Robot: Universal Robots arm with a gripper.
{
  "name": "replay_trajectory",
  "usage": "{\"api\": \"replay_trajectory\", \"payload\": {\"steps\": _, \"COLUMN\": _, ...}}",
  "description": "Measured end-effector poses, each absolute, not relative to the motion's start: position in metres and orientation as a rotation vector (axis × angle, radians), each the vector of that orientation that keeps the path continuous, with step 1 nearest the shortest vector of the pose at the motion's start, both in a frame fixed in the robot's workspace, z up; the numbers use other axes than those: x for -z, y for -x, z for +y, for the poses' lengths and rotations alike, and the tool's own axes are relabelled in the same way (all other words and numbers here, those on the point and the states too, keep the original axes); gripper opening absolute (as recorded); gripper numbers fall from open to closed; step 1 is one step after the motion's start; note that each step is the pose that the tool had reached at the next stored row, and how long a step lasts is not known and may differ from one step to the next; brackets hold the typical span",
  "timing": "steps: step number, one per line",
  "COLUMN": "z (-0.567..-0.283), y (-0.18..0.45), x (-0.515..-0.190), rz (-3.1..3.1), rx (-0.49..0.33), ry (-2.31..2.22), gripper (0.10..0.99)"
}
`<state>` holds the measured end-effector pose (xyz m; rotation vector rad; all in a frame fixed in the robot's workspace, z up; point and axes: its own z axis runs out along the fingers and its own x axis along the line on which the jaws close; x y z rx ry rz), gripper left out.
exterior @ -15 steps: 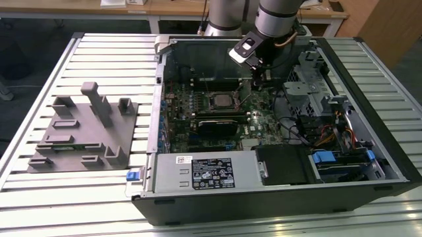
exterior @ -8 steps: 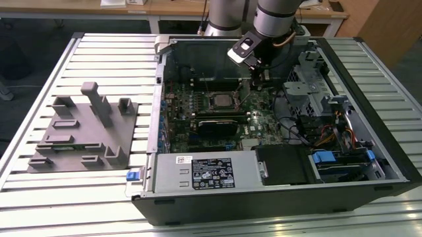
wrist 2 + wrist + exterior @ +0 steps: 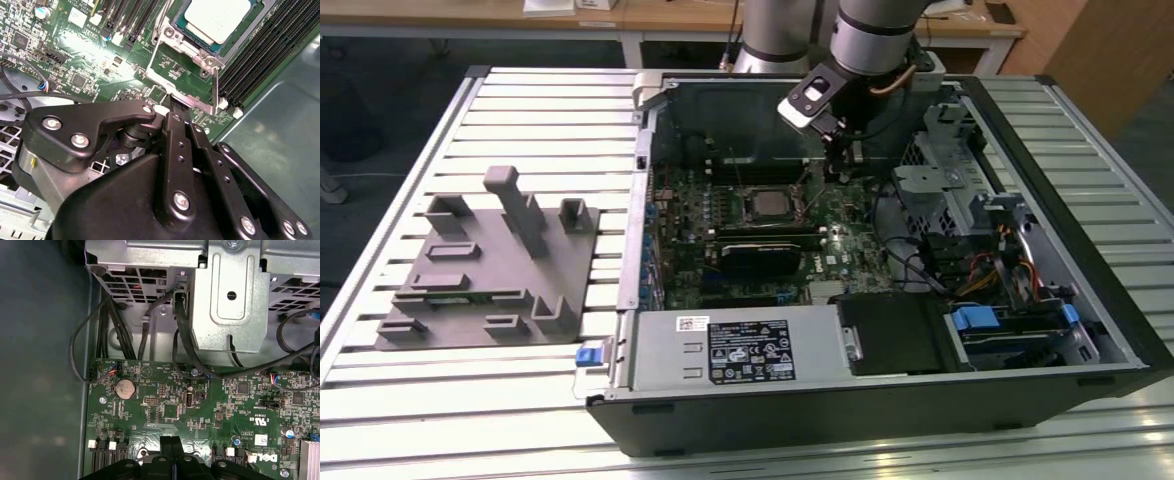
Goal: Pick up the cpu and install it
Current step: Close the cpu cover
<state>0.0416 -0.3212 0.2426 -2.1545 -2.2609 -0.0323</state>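
Black gripper (image 3: 175, 106) jaws are clenched together with nothing between them, tips just beside the near edge of the metal socket frame (image 3: 159, 55). Past that edge, inside the frame, the cpu (image 3: 217, 17) lies flat, silver top up. It looks already seated, straight ahead of the tips.

The cpu (image 3: 217, 17) lying flat in its socket

In the second wrist view it is a small square chip with a pale silver-grey metal top, rounded corners and a thin green edge under the lid. It sits level inside the metal socket frame (image 3: 171, 34) on the green motherboard (image 3: 75, 55). In the exterior view the chip (image 3: 767, 206) is a small grey square just above the middle of the frame, its sides squared with the socket's.
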Motion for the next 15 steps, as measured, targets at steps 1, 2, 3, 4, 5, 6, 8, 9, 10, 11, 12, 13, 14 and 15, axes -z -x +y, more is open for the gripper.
{"api": "replay_trajectory", "payload": {"steps": 1, "z": -0.321, "y": -0.041, "x": -0.243, "rz": -2.261, "rx": 0.032, "ry": 2.155, "gripper": 0.106}}
{"api": "replay_trajectory", "payload": {"steps": 2, "z": -0.321, "y": -0.041, "x": -0.243, "rz": -2.261, "rx": 0.032, "ry": 2.155, "gripper": 0.106}}
{"api": "replay_trajectory", "payload": {"steps": 3, "z": -0.321, "y": -0.041, "x": -0.243, "rz": -2.261, "rx": 0.032, "ry": 2.155, "gripper": 0.106}}
{"api": "replay_trajectory", "payload": {"steps": 4, "z": -0.321, "y": -0.037, "x": -0.242, "rz": -2.261, "rx": 0.032, "ry": 2.155, "gripper": 0.106}}
{"api": "replay_trajectory", "payload": {"steps": 5, "z": -0.321, "y": -0.033, "x": -0.242, "rz": -2.261, "rx": 0.032, "ry": 2.155, "gripper": 0.106}}
{"api": "replay_trajectory", "payload": {"steps": 6, "z": -0.321, "y": -0.033, "x": -0.242, "rz": -2.261, "rx": 0.032, "ry": 2.155, "gripper": 0.106}}
{"api": "replay_trajectory", "payload": {"steps": 8, "z": -0.321, "y": -0.033, "x": -0.242, "rz": -2.261, "rx": 0.032, "ry": 2.155, "gripper": 0.106}}
{"api": "replay_trajectory", "payload": {"steps": 9, "z": -0.321, "y": -0.032, "x": -0.242, "rz": -2.261, "rx": 0.033, "ry": 2.155, "gripper": 0.106}}
{"api": "replay_trajectory", "payload": {"steps": 10, "z": -0.321, "y": -0.032, "x": -0.242, "rz": -2.261, "rx": 0.033, "ry": 2.155, "gripper": 0.106}}
{"api": "replay_trajectory", "payload": {"steps": 11, "z": -0.321, "y": -0.032, "x": -0.242, "rz": -2.261, "rx": 0.033, "ry": 2.155, "gripper": 0.106}}
{"api": "replay_trajectory", "payload": {"steps": 12, "z": -0.321, "y": -0.032, "x": -0.242, "rz": -2.261, "rx": 0.032, "ry": 2.155, "gripper": 0.106}}
{"api": "replay_trajectory", "payload": {"steps": 13, "z": -0.321, "y": -0.031, "x": -0.242, "rz": -2.261, "rx": 0.033, "ry": 2.155, "gripper": 0.106}}
{"api": "replay_trajectory", "payload": {"steps": 14, "z": -0.321, "y": -0.031, "x": -0.242, "rz": -2.261, "rx": 0.032, "ry": 2.155, "gripper": 0.106}}
{"api": "replay_trajectory", "payload": {"steps": 15, "z": -0.321, "y": -0.031, "x": -0.242, "rz": -2.261, "rx": 0.032, "ry": 2.155, "gripper": 0.106}}
